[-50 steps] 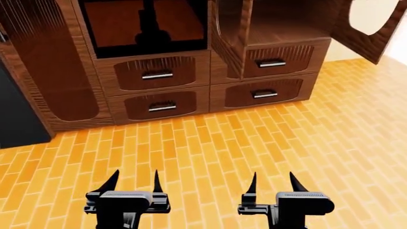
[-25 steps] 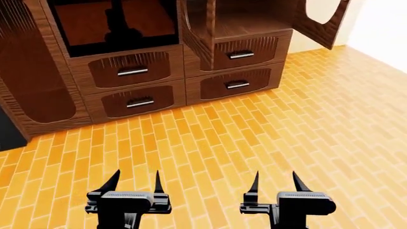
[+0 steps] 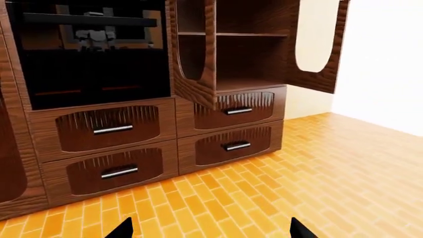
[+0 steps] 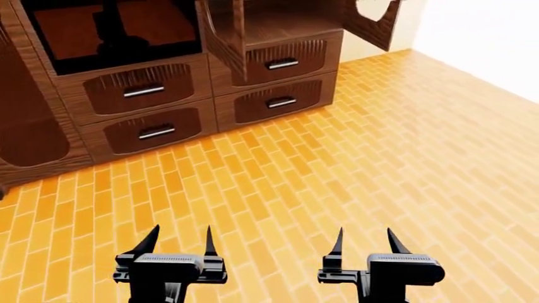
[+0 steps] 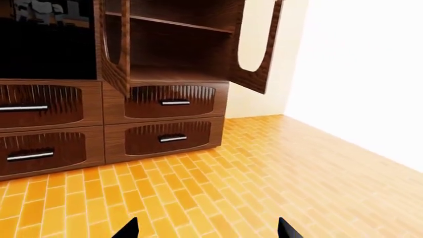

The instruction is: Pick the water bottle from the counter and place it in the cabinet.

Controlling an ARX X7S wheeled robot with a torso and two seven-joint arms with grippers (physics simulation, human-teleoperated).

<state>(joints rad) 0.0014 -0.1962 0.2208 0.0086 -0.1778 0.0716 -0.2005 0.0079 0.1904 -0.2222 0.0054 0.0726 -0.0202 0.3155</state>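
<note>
The water bottle and the counter are out of view. The cabinet of dark reddish-brown wood fills the head view's upper left, with drawers and silver bar handles; it also shows as the cabinet and the cabinet, its right door swung open on bare shelves. My left gripper and right gripper hang low over the orange brick floor, both open and empty. In the wrist views only black fingertips and fingertips show, wide apart.
An open cabinet door with an oval cut-out juts out at the cabinet's right end. A white wall runs along the right. Orange brick floor stretches between me and the cabinet.
The head view has swung to the right: the cabinet has slid to the left and more white wall and floor show at the right. Both grippers keep their pose, open.
</note>
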